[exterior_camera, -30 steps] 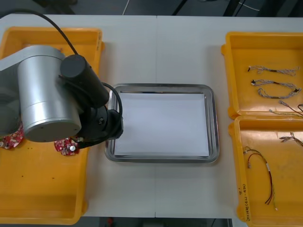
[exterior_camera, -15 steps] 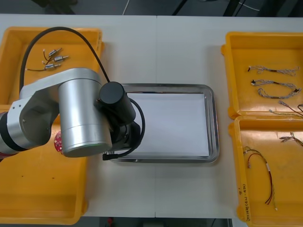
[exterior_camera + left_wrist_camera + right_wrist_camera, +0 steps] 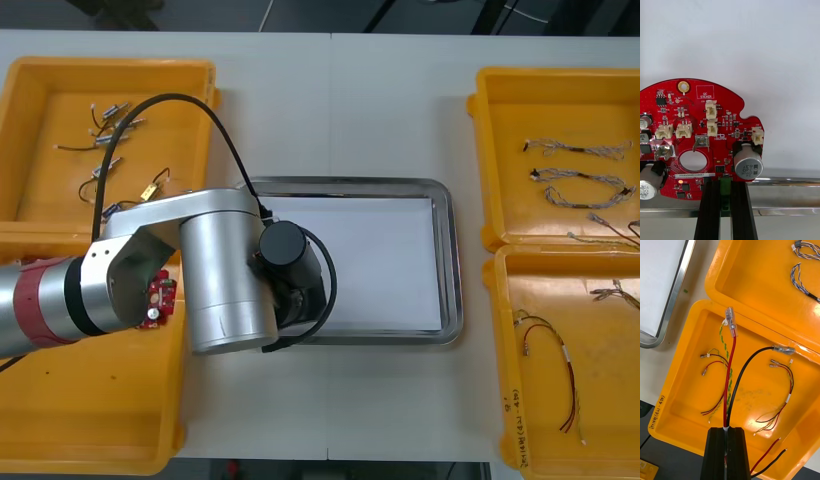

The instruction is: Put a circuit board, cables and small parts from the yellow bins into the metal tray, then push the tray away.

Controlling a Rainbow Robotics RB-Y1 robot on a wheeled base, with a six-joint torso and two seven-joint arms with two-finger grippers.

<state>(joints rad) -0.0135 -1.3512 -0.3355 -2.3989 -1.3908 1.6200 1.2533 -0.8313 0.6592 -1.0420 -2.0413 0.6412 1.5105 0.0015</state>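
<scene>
Light table [image 3: 330, 110] surface under review: we find the round red circuit board [image 3: 696, 138] clamped at its green edge connector by the left gripper [image 3: 725, 195], held over the white inside of the metal tray [image 3: 450, 250], whose shiny rim runs beside the fingers. We note the left arm [image 3: 225, 270] covering the tray's near left corner. We record the right gripper [image 3: 728, 442] clenched on a red and black cable [image 3: 729, 375] above the near right yellow bin [image 3: 681, 390], where loose cables [image 3: 788, 397] lie.

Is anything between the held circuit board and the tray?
Nothing visible. The left gripper holds the circuit board at the metal tray, its white inside bare; the right gripper holds cables over a yellow bin.
</scene>
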